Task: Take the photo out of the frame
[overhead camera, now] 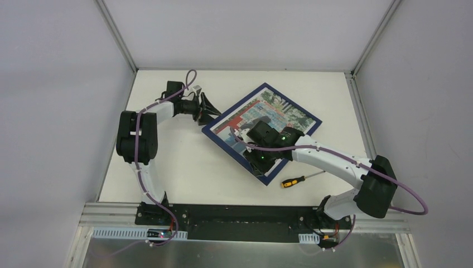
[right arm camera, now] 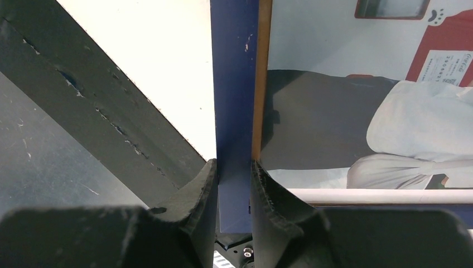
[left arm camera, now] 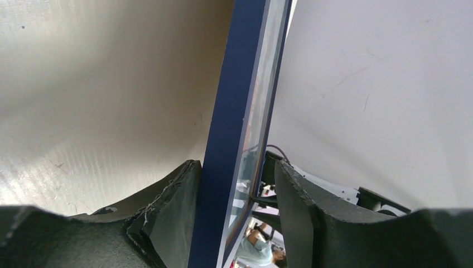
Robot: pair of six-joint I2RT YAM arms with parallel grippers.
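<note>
My right arm stretches across the table point(overhead camera: 184, 167), right gripper point(right arm camera: 234, 167) pinching the near rail of the frame point(overhead camera: 281, 111) held up above mid-table; left arm bent inward, left gripper point(left arm camera: 237, 173) loosely straddling its left corner.

The frame point(overhead camera: 221, 144) is a thin, dark-blue rectangle with a light wood-coloured strip where the blue meets the picture. It is held picture side up above the middle of the white bench point(overhead camera: 184, 167), turned so that its corners point at the bench's sides. The photo point(overhead camera: 281, 109) is still inside it, full of red, green, blue and white patches, and up close one part shows white cloth against grey.
</note>
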